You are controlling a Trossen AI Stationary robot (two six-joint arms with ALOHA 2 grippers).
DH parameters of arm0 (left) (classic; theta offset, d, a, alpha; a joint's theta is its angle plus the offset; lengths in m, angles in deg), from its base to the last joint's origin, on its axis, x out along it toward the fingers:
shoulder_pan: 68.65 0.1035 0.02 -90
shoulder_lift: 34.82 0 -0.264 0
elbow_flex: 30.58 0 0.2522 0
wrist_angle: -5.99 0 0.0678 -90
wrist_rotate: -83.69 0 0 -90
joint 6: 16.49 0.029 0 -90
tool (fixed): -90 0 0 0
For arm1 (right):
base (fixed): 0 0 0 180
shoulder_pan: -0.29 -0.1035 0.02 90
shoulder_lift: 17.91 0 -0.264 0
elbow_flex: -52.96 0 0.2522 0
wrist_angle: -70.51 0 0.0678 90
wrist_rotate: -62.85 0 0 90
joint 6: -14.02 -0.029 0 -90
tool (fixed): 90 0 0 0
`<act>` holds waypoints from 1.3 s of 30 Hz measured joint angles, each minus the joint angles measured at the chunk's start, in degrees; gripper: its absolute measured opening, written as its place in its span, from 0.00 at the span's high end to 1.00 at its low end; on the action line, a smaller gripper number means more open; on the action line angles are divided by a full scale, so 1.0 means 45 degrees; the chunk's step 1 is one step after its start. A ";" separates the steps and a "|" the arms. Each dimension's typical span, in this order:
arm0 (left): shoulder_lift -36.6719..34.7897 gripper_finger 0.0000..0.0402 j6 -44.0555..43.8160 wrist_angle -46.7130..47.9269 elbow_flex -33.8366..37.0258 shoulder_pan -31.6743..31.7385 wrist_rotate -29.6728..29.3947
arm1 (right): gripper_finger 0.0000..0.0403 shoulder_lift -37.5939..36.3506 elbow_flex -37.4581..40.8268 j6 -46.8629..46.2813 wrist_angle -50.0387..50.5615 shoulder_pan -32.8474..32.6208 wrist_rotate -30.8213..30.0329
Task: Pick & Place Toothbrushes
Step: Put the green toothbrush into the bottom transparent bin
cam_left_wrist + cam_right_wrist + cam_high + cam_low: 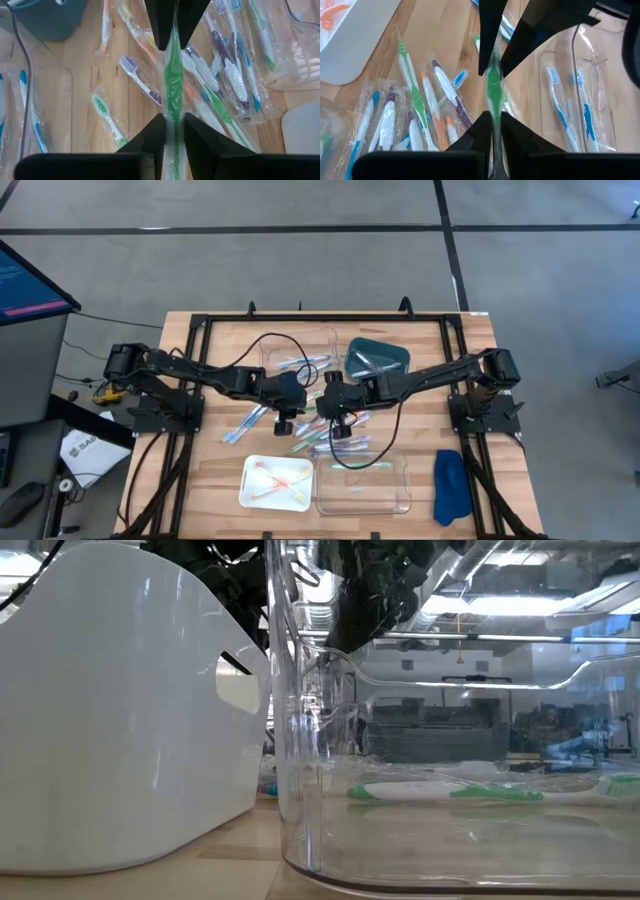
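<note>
A green toothbrush (173,80) in clear wrap hangs above the table's middle, and both grippers are shut on it. My left gripper (174,122) comes from the left and my right gripper (495,122) from the right. They meet tip to tip in the high view: left gripper (288,406), right gripper (332,394). Under them a loose pile of wrapped toothbrushes (335,435) in blue, green, orange and purple lies flat on the wood. My left gripper pinches the wrapped green toothbrush between its two fingers at the stretch (173,112) nearest them. It slants down from the table's left. The brush runs forward out of the fingers, clear of the table. My right gripper pinches the same toothbrush between its two fingers, at its green handle (493,107). It slants down from the table's right. The brush runs on from the fingers toward the left gripper's fingers (490,45), lifted above the pile.
A white tray (250,490) holding orange brushes and a clear tray (400,498) stand at the near edge. A clear tray (270,345) with blue brushes and a teal tray (400,352) stand at the far side. A blue cloth (451,485) lies near right. Cables cross the middle.
</note>
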 joint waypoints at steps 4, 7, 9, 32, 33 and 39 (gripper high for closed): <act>0.0000 0.84 0.0034 -0.0029 0.0000 -0.0005 -0.0001 | 0.94 0.0000 0.0000 0.0005 0.0367 0.0000 0.0049; -0.0005 0.83 0.0084 0.0009 0.0000 -0.0008 -0.0023 | 0.94 0.0034 0.0039 0.0013 0.0703 -0.0010 0.0131; -0.0005 0.83 0.0103 -0.0036 0.0000 -0.0010 -0.0024 | 0.94 0.0011 0.0029 -0.0003 0.0832 -0.0019 0.0130; -0.6687 0.84 -0.0432 -0.0614 0.2456 -0.0131 -0.0223 | 0.94 -0.5162 0.0005 -0.3144 0.3729 -0.2320 -0.1296; -0.6866 0.84 -0.0432 -0.0823 0.2526 -0.0131 -0.0223 | 0.94 -0.5433 0.0000 -0.3537 0.3703 -0.2672 -0.1331; -0.7412 0.85 -0.0526 -0.1531 0.2925 -0.0202 -0.0214 | 0.94 -0.5497 0.0018 -0.6441 0.4409 -0.4915 -0.1676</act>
